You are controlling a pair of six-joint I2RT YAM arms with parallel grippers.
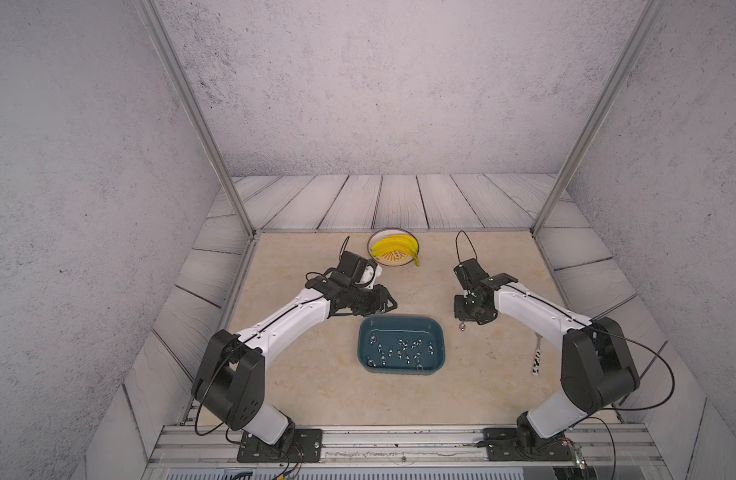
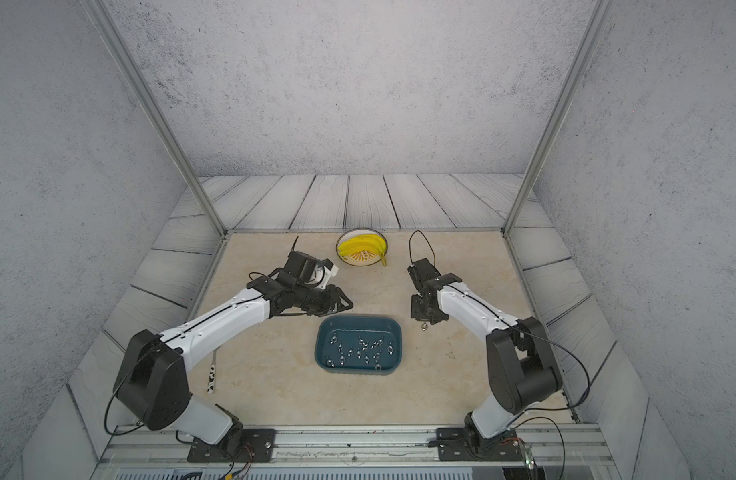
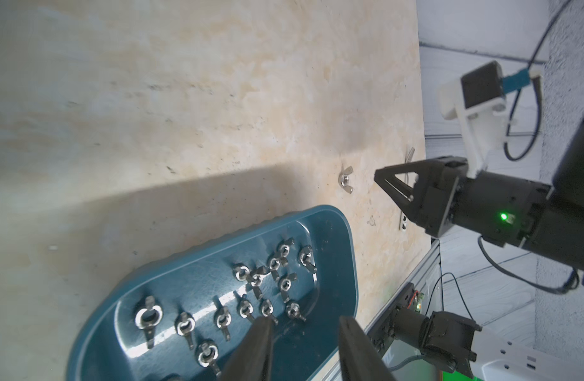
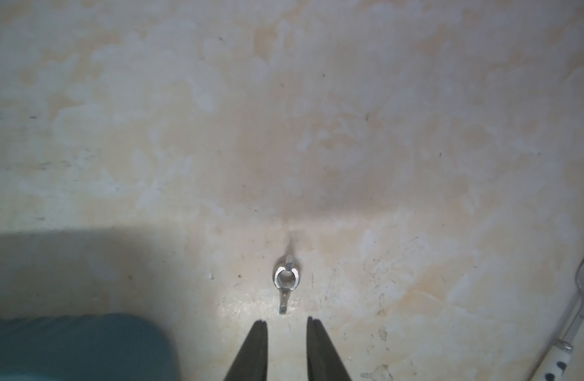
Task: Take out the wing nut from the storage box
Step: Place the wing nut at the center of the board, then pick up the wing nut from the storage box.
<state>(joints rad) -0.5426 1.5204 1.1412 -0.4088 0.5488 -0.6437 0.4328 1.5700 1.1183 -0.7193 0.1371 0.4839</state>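
The storage box (image 1: 401, 319) is a shallow teal tray near the table's middle, seen in both top views, with several wing nuts (image 1: 399, 349) lying on its floor. One wing nut (image 4: 286, 280) lies alone on the table just right of the box (image 2: 358, 319); it also shows in a top view as the wing nut (image 1: 463, 327). My right gripper (image 4: 286, 320) hangs just above this nut, open, with nothing between its fingers. My left gripper (image 3: 303, 318) is open and empty, hovering by the box's far left corner (image 1: 393, 305).
A round plate (image 1: 389, 261) with bananas (image 1: 395, 245) stands at the back of the table. A utensil with a spotted handle (image 1: 536, 361) lies at the right, beside my right arm. A metal rail runs along the table's front edge.
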